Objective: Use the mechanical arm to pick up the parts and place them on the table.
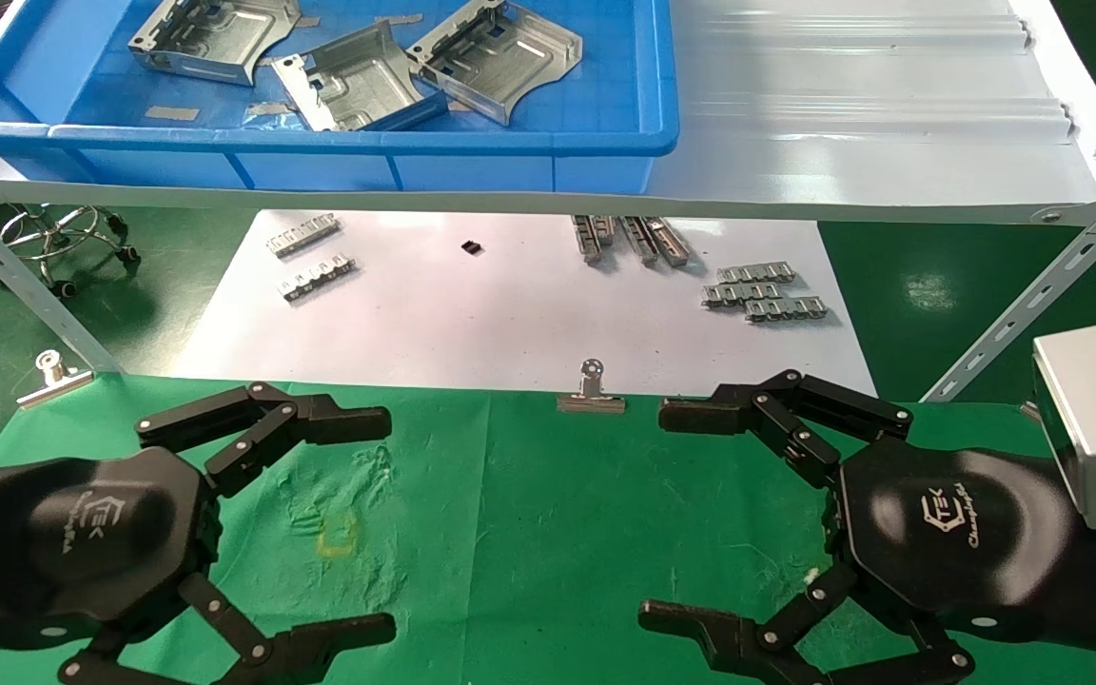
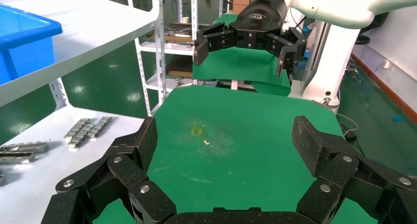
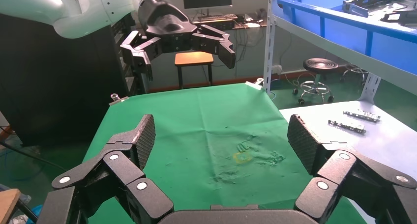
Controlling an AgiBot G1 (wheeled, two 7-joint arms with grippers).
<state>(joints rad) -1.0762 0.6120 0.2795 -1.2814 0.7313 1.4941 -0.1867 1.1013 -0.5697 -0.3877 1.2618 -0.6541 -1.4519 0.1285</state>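
Note:
Three silver stamped metal parts [image 1: 348,81] lie in a blue bin [image 1: 367,143] on the white shelf at the top left of the head view. The green table [image 1: 529,514] with its faint yellow square mark [image 1: 339,535] lies below. My left gripper [image 1: 377,523] is open and empty over the table's left side. My right gripper [image 1: 657,518] is open and empty over the right side. The two face each other across the cloth. Each wrist view shows its own open gripper [image 2: 223,140] [image 3: 221,140] over bare cloth. The parts also show in the right wrist view [image 3: 378,0].
Small toothed metal strips [image 1: 762,293] lie on a white sheet [image 1: 510,314] beyond the cloth. Silver binder clips [image 1: 591,395] hold the cloth's far edge. The white shelf [image 1: 871,152] and its slanted metal braces [image 1: 1033,304] overhang the sheet.

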